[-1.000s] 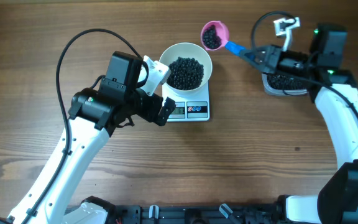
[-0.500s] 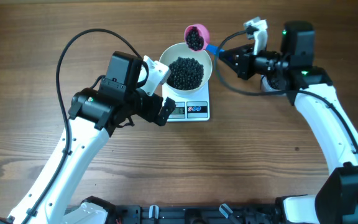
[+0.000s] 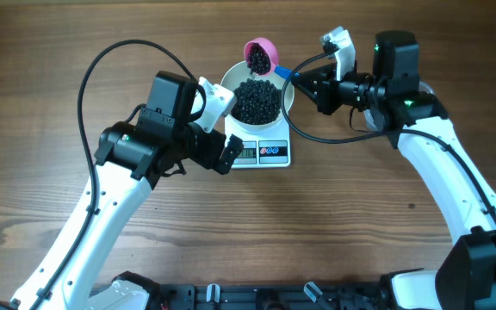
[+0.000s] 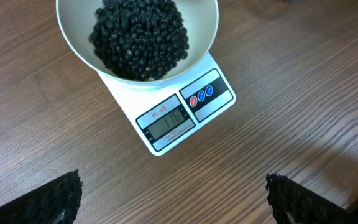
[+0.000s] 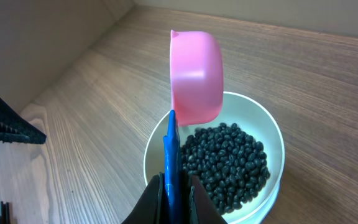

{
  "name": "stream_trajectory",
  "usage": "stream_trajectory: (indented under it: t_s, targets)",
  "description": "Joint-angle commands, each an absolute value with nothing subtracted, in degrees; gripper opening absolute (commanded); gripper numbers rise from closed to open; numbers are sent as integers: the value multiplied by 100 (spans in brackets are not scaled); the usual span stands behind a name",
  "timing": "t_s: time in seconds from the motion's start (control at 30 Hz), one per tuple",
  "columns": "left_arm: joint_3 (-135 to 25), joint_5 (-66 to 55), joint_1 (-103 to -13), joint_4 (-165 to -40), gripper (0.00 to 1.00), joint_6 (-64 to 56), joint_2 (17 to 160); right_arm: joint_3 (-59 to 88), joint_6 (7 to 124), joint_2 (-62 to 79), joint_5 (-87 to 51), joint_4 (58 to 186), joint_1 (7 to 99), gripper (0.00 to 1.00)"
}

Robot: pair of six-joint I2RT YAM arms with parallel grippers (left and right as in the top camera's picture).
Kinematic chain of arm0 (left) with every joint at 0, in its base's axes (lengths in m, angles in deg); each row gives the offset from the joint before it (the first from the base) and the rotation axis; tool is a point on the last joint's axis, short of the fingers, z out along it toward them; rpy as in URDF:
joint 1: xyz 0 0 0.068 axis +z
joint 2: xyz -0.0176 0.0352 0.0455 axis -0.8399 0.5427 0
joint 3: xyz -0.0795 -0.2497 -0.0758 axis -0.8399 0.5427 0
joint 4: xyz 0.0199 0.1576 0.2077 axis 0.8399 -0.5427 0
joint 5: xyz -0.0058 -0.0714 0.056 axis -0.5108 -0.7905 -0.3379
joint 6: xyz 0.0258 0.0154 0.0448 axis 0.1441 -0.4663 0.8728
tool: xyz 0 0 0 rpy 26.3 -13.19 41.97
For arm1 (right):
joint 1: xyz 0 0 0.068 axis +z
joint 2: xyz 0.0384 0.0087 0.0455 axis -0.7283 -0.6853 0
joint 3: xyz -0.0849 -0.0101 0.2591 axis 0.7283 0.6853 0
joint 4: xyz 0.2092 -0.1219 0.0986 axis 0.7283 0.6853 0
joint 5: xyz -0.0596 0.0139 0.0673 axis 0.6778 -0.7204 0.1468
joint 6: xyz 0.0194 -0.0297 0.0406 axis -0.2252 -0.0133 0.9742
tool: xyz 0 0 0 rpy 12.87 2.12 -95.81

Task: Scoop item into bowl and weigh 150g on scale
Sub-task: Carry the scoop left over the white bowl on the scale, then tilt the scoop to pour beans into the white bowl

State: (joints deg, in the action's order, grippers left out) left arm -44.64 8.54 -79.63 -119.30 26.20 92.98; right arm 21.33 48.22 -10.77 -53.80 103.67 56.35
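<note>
While tipping pink scoop [image 3: 258, 53] over bowl [image 4: 73, 37] of black beans [image 4: 138, 37], clamps right gripper [image 5: 174, 190] on its handle [image 5: 169, 146]; holds left gripper [image 4: 173, 200] splayed (scale display [image 4: 166, 121] 116: under target).

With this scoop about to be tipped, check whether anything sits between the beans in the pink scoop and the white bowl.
Nothing visible does. The pink scoop, held by its blue handle in the right end effector, hangs tilted over the bowl at its rim. The bowl's mouth is open, with only beans inside.
</note>
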Motion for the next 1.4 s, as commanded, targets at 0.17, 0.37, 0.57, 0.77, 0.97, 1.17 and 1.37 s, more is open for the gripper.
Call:
stream_trajectory:
  t_s: [0.17, 0.37, 0.57, 0.77, 0.97, 1.17, 1.37]
  targets:
    - [-4556, 762, -7989, -11919, 100, 2712, 9276, 2111, 4693, -976, -5166, 10360, 5659, 4]
    - [-4556, 762, -7989, -11919, 100, 2712, 9276, 2111, 4553, -976, -5168, 10360, 5659, 4]
    - [-4556, 764, -7989, -11919, 100, 2712, 9276, 2111, 4147, -976, -5153, 10482, 5659, 4]
    - [-4556, 764, -7989, -11919, 100, 2712, 9276, 2111, 3941, -976, -4615, 10740, 5659, 4]
    - [-4556, 764, -7989, -11919, 100, 2712, 9276, 2111, 3950, -976, -4596, 10740, 5659, 4]
    - [-4556, 762, -7989, -11919, 100, 2712, 9276, 2111, 3939, -976, -4596, 10740, 5659, 4]
    - [-4556, 762, -7989, -11919, 100, 2712, 9278, 2111, 3653, -976, -4593, 10767, 5659, 4]
